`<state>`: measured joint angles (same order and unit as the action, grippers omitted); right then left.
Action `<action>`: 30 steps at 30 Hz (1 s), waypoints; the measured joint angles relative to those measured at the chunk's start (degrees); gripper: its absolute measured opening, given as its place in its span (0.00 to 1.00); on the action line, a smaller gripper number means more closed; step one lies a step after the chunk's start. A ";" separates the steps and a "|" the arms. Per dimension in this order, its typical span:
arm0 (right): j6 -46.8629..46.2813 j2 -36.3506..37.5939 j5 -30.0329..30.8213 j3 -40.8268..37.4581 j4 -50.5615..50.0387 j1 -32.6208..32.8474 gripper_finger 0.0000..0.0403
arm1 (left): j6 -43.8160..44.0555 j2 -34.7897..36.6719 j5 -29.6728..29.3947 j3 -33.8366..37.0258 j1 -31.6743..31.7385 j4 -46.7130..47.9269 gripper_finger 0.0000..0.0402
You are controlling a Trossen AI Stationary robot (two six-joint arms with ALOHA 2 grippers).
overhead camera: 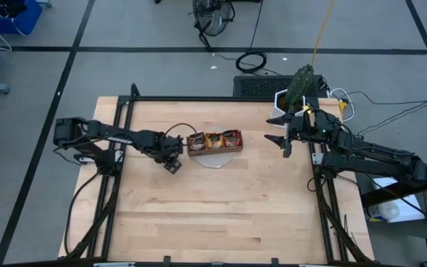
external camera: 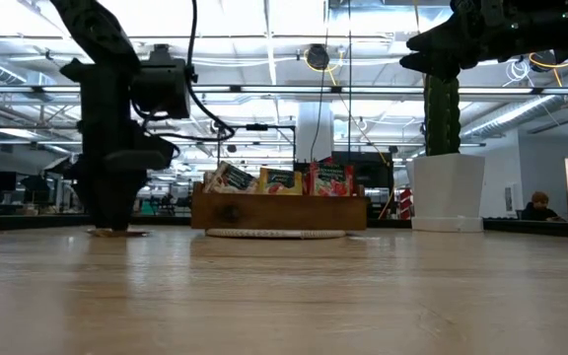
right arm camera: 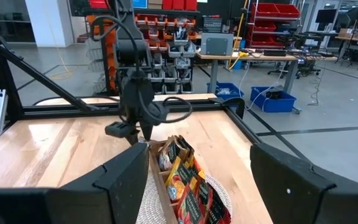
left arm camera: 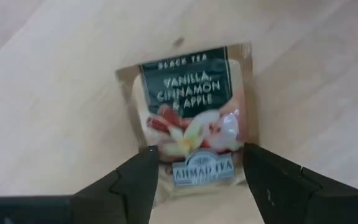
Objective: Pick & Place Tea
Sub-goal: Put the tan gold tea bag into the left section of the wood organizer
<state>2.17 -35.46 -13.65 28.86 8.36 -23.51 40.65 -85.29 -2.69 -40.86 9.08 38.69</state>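
Tea sachet [left arm camera: 188, 118], pale beige with a dark label, lies flat on the light wooden table [overhead camera: 221, 208] between the spread fingers of the left hand [left arm camera: 197, 171], just beside the wooden tray [overhead camera: 214, 142]. Only the left wrist view shows it clearly. Three compartments of the tray hold more sachets. Right hand [overhead camera: 285, 132] hovers spread near a potted cactus [overhead camera: 300, 85]. Grey floor, shelving and red bins lie beyond.
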 joint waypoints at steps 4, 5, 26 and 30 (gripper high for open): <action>-0.02 0.00 0.02 0.00 0.00 0.00 0.65 | -1.50 -3.99 1.06 -0.35 0.04 -2.42 0.58; -0.01 0.00 0.02 0.00 0.00 0.00 0.65 | -1.75 -5.08 1.20 -0.43 0.03 -2.44 0.58; 0.02 0.02 0.02 0.00 0.03 0.00 0.65 | 3.57 3.28 -12.56 -0.65 -5.99 -0.82 0.01; 0.00 0.02 0.03 0.00 0.19 0.00 0.65 | 2.78 3.38 -12.38 -1.24 -7.31 0.07 0.01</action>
<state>2.17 -35.44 -13.62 28.86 8.55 -23.51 43.43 -81.91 -15.07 -42.10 1.77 38.76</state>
